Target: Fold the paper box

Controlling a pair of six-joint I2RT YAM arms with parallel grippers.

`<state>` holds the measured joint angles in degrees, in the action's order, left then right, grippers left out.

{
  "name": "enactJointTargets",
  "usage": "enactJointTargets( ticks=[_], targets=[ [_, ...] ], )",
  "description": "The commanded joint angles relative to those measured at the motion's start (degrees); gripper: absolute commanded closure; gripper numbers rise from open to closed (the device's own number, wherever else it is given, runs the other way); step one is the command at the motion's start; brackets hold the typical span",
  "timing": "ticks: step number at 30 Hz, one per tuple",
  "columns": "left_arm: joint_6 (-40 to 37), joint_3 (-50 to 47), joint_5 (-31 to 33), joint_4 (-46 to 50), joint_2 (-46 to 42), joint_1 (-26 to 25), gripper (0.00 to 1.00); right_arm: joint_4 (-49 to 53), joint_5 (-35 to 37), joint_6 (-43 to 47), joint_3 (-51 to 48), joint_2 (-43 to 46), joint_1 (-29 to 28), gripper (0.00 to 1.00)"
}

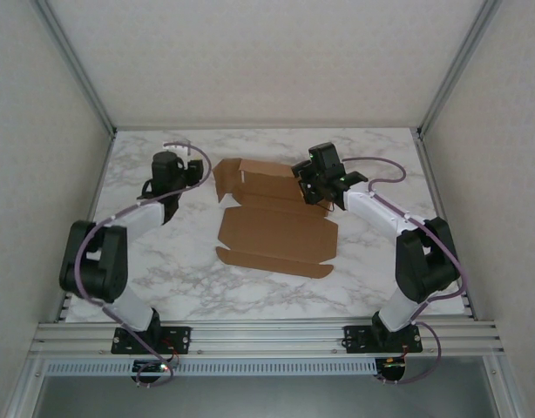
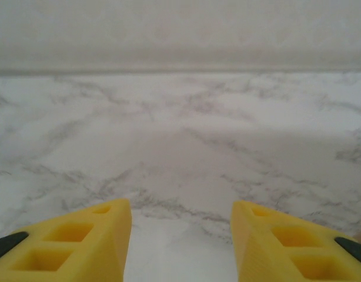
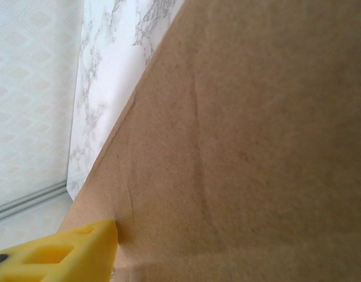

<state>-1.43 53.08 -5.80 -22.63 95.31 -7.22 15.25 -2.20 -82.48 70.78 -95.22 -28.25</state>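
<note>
**Box half-formed on the table.** The box [image 1: 276, 228] was pictured near the middle of the marble table [image 1: 176, 261], between the two arms and only partly folded. Its far section was seen with low walls raised along the back and at the left end, forming a shallow open tray. The floor of that tray showed plain brown cardboard. The near section, with its flaps and tabs, was laid flat on the table and spread toward the arm bases.

The right gripper [image 1: 318, 181] was seen at the far right corner of the box, at the raised end of the tray. From the right wrist camera the cardboard was caught very close, crossing most of the view at a slant. One yellow finger [image 3: 69, 252] was pressed against its lower left edge, and a strip of marble was seen beyond the sheet's upper left. With just that one finger to go by, it could not be told whether the jaws were clamped on the cardboard or merely standing about it.

The left gripper [image 2: 180, 205] was held to the left of the box and apart from it, toward the far left of the table. Its yellow fingers [image 2: 80, 241] were seen spread wide with bare marble between them. They were pointed low across the table toward the pale wall [image 2: 180, 35] behind it.
</note>
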Motion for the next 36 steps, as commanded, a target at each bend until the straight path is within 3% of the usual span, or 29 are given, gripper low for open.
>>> enactJointTargets(
  ticks=[1,8,15,26,36],
  targets=[
    [-1.6,3.8,-6.0,2.6,3.9,0.1,0.52,0.4,-0.7,1.3,-0.2,-0.7,0.3,0.40],
    [-9.6,6.7,-18.4,8.0,6.9,-1.9,0.53,1.3,-1.5,2.3,0.6,-1.2,0.4,0.40],
    [-16.1,3.9,-24.4,9.5,4.5,-4.7,0.54,2.3,-2.8,3.2,2.1,-2.4,0.7,0.40],
    [-19.7,3.1,-26.2,9.7,3.8,-6.7,0.53,1.6,-5.4,3.6,2.7,-4.2,0.9,0.40],
    [-22.9,6.2,-20.5,6.5,7.5,-10.4,0.52,1.1,-8.1,4.4,3.5,-4.7,0.9,0.40]
  ],
)
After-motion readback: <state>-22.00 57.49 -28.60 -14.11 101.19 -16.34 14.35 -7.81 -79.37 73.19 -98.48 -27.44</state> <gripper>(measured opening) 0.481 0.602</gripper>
